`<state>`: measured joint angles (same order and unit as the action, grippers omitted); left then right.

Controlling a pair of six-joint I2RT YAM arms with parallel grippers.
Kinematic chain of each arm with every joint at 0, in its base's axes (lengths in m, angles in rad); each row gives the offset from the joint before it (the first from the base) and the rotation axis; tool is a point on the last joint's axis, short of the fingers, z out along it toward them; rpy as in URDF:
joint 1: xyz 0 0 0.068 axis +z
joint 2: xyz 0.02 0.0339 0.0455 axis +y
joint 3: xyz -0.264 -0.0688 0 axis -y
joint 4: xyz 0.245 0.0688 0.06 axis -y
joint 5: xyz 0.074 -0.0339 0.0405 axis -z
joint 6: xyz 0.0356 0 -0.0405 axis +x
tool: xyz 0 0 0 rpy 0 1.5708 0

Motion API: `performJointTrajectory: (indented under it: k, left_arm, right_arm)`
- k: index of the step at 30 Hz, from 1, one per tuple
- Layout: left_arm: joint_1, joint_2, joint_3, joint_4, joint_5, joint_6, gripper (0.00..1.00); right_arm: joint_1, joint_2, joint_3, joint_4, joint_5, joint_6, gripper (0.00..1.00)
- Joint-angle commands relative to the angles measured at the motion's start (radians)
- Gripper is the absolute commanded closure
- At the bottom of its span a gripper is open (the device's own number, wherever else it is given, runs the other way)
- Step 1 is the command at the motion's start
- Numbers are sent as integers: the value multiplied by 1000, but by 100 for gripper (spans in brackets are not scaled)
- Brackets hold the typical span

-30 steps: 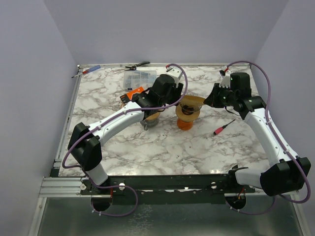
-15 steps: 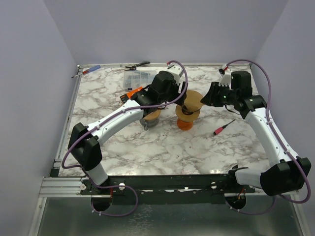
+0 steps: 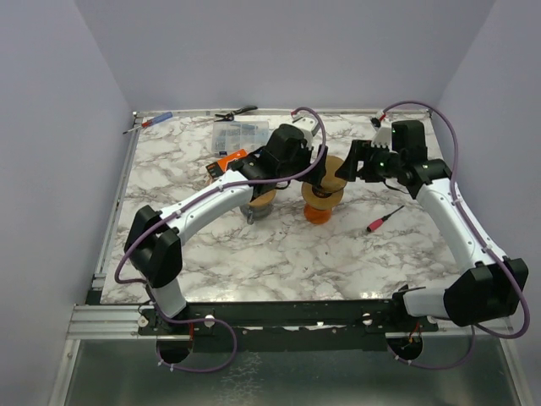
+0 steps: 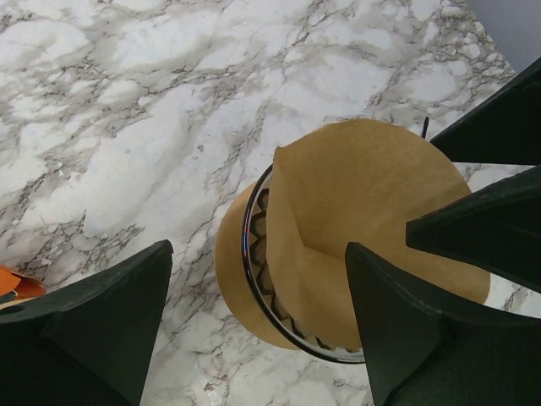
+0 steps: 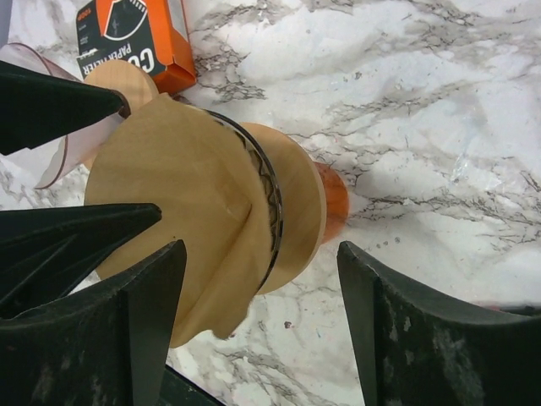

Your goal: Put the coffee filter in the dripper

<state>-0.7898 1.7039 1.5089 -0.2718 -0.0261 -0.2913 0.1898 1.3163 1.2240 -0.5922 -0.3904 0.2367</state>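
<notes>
The dripper [image 3: 322, 197] stands mid-table: a wooden collar [image 4: 232, 275] and black wire cone on an orange base [image 5: 332, 203]. The brown paper coffee filter [image 4: 372, 190] lies loose on top of it, one fold down inside the cone, and its flap [image 5: 173, 199] hangs over the rim. My left gripper [image 4: 256, 254] hovers open above the dripper's left side and touches nothing. From the right, my right gripper [image 5: 260, 249] is open too, its fingers either side of the dripper without contact. Both show in the top view, the left gripper [image 3: 314, 167] and right gripper [image 3: 350, 161] flanking the filter [image 3: 331, 171].
An orange filter box [image 3: 230, 161] and a grey cup with a wooden lid [image 3: 259, 203] sit left of the dripper. A clear plastic case [image 3: 241, 134], pliers [image 3: 235, 112] and a blue-red screwdriver [image 3: 152, 122] lie at the back. A red-handled screwdriver [image 3: 382, 221] lies right.
Both grippers have opened and let the filter go; it now rests on the dripper. The right gripper has moved slightly left; the left wrist has shifted a little to the right.
</notes>
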Motion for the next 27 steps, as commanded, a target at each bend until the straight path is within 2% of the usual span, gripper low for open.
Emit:
performJointTrajectory:
  k: [1,8,19,27]
  left_arm:
    - [-3,28,8,-4,15,-18,16]
    - [-3,17,-30,-5,-28,-7,18]
    - [-2,34,-44,-15,-75,8,19]
    - [-3,40,-27,-19,-90,14,19]
  right_arm:
    - [-3,34,18,19,-29,3,23]
    - [-3,66,9,25,-50,2,26]
    - [-3,86,-42,53,-75,2,47]
    - [-3,113,-71,80,-100,14,55]
